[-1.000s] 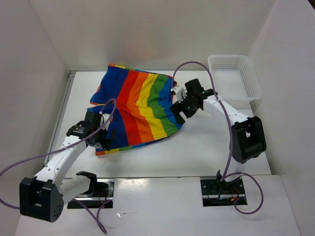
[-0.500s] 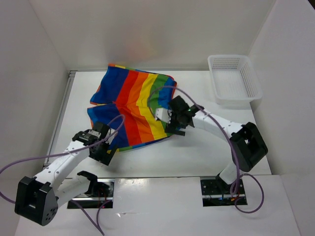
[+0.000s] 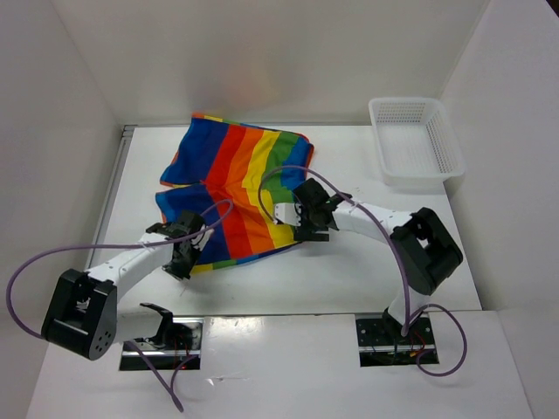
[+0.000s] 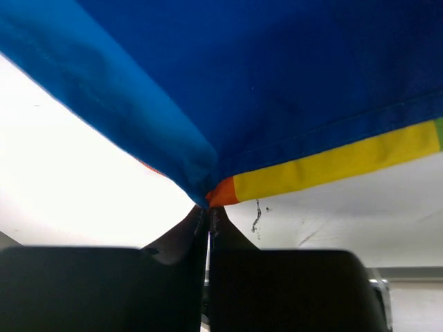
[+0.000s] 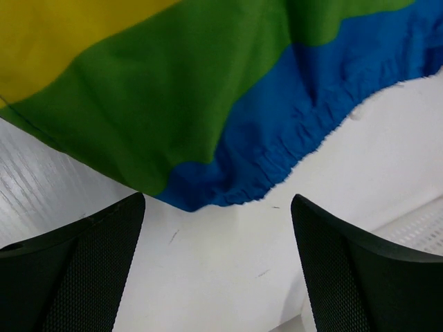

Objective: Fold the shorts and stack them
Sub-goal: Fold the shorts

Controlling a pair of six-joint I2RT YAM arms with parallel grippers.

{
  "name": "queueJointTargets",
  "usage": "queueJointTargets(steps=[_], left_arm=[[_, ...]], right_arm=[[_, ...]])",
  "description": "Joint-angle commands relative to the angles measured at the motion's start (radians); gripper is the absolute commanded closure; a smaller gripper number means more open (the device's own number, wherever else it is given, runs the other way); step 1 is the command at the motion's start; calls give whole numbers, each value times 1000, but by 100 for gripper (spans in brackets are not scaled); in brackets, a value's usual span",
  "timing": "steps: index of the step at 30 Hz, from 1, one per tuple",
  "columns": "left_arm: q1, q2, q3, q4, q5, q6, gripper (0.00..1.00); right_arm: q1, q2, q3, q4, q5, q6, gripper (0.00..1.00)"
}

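Observation:
The rainbow-striped shorts (image 3: 244, 183) lie spread on the white table, left of middle. My left gripper (image 3: 186, 255) is at their near-left corner. In the left wrist view its jaws (image 4: 209, 207) are pressed together, with the blue and orange corner of the shorts (image 4: 277, 83) gathered into the tips. My right gripper (image 3: 306, 225) sits at the shorts' near-right corner. In the right wrist view it (image 5: 218, 200) stands open, and the blue and green edge of the shorts (image 5: 173, 90) lies just beyond the fingertips, between them.
A white mesh basket (image 3: 454, 153) stands at the back right of the table (image 3: 367, 262). White walls close in the left, back and right sides. Purple cables loop over both arms.
My left gripper has moved onto the shorts' near-left corner and shut. My right gripper came down from the right edge of the shorts to their near-right corner and stays open.

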Motion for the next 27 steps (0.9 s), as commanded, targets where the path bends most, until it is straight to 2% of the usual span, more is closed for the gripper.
queueJointTargets(steps=[1,5,11,14,15,16,18,19,23,24,26,27], left_arm=[[-3,2,85,-21,40,1,100],[-3,-44,97,-35,53,1,100],[8,-89,146,-82,88,1,100],[35,-116,172,-93,114,1,100],[46,-130,172,-93,125,1,100],[46,-130,182,-93,137,1,100],[60,-153,192,-93,149,1,100],[71,-153,203,-102,160,1,100],[141,-204,277,-150,197,1,100],[159,-214,345,-170,215,1,100],[216,-228,448,-239,299,1,100],[236,-228,562,-239,329,1,100]], right_arm=[[9,12,-10,4,-9,-57,11],[9,12,-31,14,-18,-86,11],[9,104,-2,117,-9,-74,25],[9,142,-2,117,-9,-91,45],[9,142,-2,117,-9,-91,54],[9,142,-2,108,-18,-91,76],[19,130,-2,68,-27,-100,95],[19,120,8,51,-37,-100,100],[91,28,79,-146,-79,-65,100],[114,-21,143,-289,-105,-27,100],[192,-78,255,-434,-220,15,100],[219,-135,293,-552,-262,54,100]])
